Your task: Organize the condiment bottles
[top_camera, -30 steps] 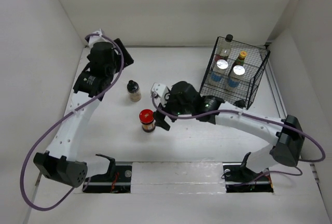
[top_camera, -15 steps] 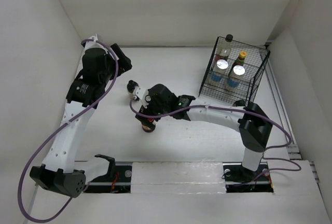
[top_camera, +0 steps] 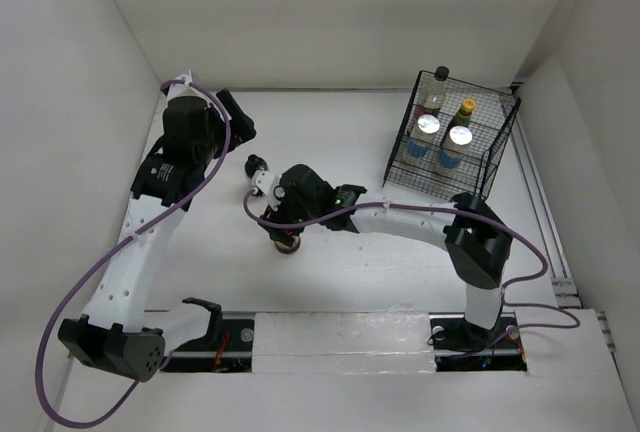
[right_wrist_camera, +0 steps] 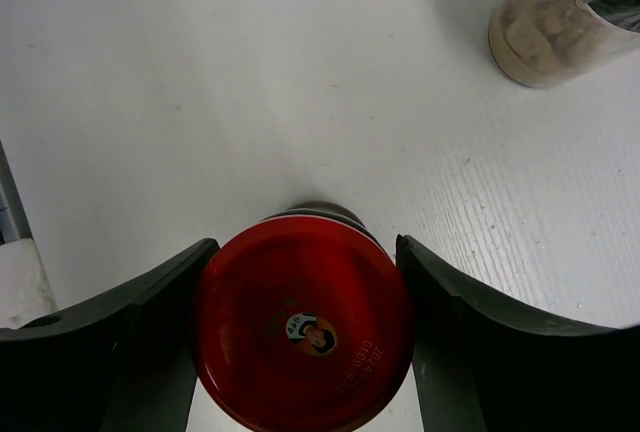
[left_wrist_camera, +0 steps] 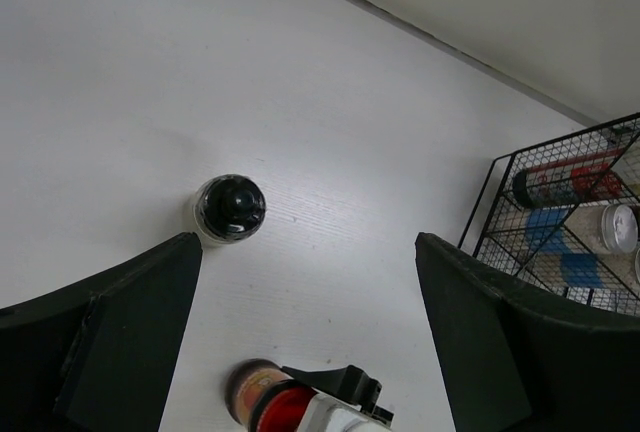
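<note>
A red-lidded dark jar stands on the table left of centre. My right gripper is down over it, and in the right wrist view its fingers press both sides of the red lid. A pale dark-capped bottle stands just behind it, also seen in the right wrist view and the left wrist view. My left gripper hangs open and empty, high over the back left. Two silver-lidded blue-labelled bottles and others stand in the rack.
The black wire rack stands at the back right, against the right wall, and shows in the left wrist view. White walls close in the table on the left, back and right. My right arm stretches across the middle.
My right arm swept left from the table's middle and came down over the red-lidded jar, its fingers now closed around the lid. My left arm shifted slightly toward the front.
</note>
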Controlling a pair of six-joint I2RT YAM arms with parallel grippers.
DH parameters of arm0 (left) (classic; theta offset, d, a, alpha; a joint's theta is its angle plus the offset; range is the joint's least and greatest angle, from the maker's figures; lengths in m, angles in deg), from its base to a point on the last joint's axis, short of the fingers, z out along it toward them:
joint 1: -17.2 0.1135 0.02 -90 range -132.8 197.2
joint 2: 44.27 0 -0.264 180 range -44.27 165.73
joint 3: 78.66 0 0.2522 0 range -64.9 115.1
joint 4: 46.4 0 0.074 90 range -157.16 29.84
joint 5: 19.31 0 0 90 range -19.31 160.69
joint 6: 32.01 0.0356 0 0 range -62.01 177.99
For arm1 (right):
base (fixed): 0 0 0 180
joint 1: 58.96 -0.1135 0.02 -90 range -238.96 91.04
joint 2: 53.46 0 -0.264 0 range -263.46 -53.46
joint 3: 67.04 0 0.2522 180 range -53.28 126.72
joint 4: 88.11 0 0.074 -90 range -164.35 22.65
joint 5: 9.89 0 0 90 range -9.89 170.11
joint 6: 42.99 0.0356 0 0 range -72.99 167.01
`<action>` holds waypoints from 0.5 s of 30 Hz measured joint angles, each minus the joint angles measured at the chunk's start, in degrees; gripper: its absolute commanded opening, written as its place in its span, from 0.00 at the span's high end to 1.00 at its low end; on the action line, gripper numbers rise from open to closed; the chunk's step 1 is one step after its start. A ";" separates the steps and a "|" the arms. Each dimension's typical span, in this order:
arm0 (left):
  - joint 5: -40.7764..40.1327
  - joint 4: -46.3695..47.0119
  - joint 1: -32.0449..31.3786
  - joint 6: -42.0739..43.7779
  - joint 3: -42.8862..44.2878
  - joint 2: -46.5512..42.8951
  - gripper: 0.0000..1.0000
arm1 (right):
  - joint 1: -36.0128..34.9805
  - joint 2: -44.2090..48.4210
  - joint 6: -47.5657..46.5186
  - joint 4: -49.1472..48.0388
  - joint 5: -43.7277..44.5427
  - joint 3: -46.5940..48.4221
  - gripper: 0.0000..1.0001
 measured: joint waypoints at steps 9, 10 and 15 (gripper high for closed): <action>1.05 0.24 -1.92 0.00 -2.14 -0.37 0.16 | 0.98 6.27 0.68 6.27 2.82 -0.37 0.53; 1.51 0.33 -2.19 0.07 -2.36 -0.37 0.16 | 1.66 8.50 0.87 7.50 3.15 -0.39 0.52; 5.05 2.10 -5.18 0.92 -2.25 0.50 0.14 | 8.98 23.08 3.34 10.88 4.11 -1.11 0.50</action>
